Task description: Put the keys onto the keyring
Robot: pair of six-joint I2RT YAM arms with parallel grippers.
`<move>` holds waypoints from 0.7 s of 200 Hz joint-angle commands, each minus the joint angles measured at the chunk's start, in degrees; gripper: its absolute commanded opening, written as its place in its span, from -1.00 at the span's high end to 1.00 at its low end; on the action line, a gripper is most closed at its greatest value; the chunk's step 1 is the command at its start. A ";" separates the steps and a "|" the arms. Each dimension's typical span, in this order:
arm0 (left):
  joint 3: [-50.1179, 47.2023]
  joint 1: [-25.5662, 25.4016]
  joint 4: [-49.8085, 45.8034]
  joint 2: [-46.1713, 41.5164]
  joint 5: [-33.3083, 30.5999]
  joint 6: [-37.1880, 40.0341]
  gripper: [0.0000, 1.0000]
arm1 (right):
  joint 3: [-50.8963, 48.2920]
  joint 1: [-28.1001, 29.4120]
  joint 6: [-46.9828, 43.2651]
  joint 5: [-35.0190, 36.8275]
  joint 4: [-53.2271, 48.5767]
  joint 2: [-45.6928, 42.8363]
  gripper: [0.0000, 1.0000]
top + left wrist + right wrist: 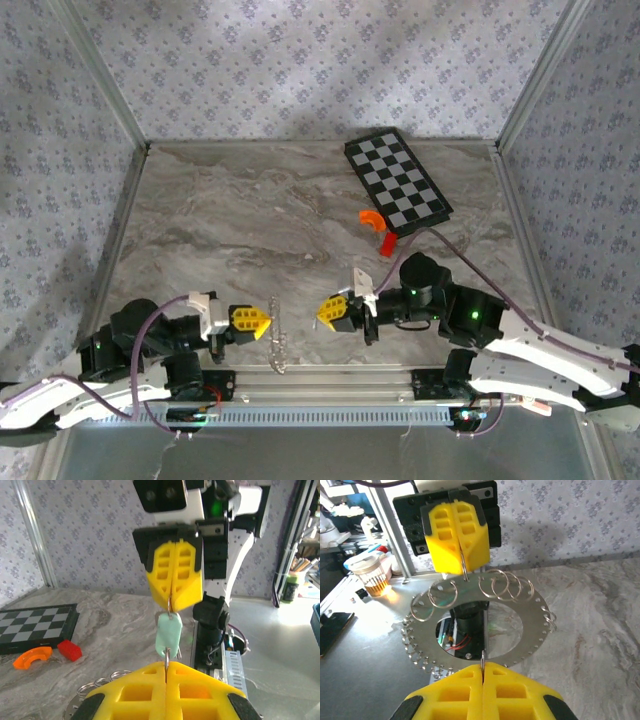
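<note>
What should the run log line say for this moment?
left gripper: shut on keyring | right gripper: shut on wire loop of key | key: between the two grippers | joined: cannot tell

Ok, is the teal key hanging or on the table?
Hanging: the teal key dangles from the shut right gripper, off the table.

Both arms lie low with bent elbows and reach in toward each other. The left claw (250, 322) points to 3 o'clock. The right claw (332, 312) points to 9 o'clock. Their tips face each other, near but apart. Each claw's yellow fingers (135, 695) are pressed tight together.
</note>
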 commanded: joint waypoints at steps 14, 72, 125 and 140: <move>2.93 -0.19 0.97 1.41 1.80 3.06 1.00 | 4.50 1.35 0.11 -0.50 -8.38 1.57 1.00; 1.36 -0.19 2.56 1.49 0.37 4.82 1.00 | 6.40 5.59 -0.31 10.83 -11.54 2.82 1.00; 0.83 -0.18 2.74 1.85 1.73 5.09 1.00 | 6.68 9.79 -1.42 16.92 -10.14 3.98 1.00; 0.90 -0.22 2.75 2.37 2.11 5.02 1.00 | 7.01 10.47 -1.47 18.05 -10.14 4.45 1.00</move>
